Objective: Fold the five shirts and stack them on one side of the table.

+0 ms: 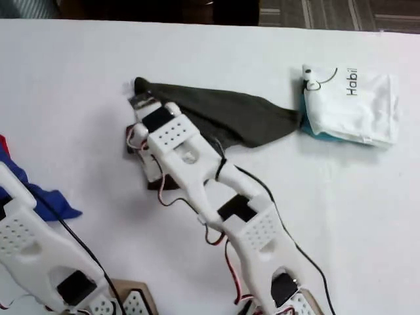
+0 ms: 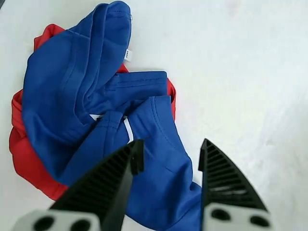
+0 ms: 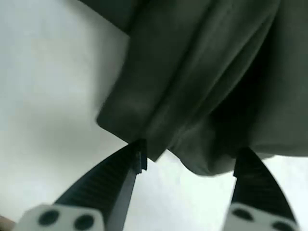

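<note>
Though limp, dark shirt [image 1: 236, 118] crosswise

High camera looks steeply down over the white tabletop [image 1: 72, 72] from the arms' side. Left wrist camera peers close past the left hand [image 2: 168, 151] onto the blue shirt [image 2: 82, 86], which the high view catches at the tabletop's left edge. Right wrist camera sits tight over the dark shirt [image 3: 202, 72], shared with the high view too.

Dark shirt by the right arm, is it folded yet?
Not folded. The dark shirt lies stretched in a loose, creased strip, unlike the folded white shirt beside it.
</note>
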`<action>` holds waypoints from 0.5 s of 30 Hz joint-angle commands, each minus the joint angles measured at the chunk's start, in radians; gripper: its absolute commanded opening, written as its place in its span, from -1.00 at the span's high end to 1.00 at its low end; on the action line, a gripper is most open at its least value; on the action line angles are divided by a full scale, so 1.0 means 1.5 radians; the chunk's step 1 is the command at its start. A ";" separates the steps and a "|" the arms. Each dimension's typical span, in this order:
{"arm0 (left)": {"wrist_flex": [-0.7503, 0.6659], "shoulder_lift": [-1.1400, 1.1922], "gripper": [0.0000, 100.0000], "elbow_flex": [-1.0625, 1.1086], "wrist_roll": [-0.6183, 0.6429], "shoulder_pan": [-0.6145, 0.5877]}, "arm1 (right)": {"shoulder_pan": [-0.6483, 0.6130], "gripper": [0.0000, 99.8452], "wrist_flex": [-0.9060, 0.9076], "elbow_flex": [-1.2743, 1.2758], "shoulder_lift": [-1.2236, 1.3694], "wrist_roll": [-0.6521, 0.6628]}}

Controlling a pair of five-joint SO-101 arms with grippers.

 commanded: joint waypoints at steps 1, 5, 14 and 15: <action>0.005 -0.010 0.58 -0.023 -0.004 -0.007 | -0.017 0.42 0.011 -0.079 -0.005 -0.007; 0.005 0.016 0.58 -0.028 -0.004 -0.011 | -0.041 0.42 0.022 -0.083 0.016 -0.009; 0.005 0.019 0.58 -0.029 -0.003 -0.011 | -0.049 0.42 0.048 -0.089 0.137 -0.010; 0.005 0.019 0.58 -0.029 -0.004 -0.011 | -0.047 0.42 0.048 -0.089 0.143 -0.010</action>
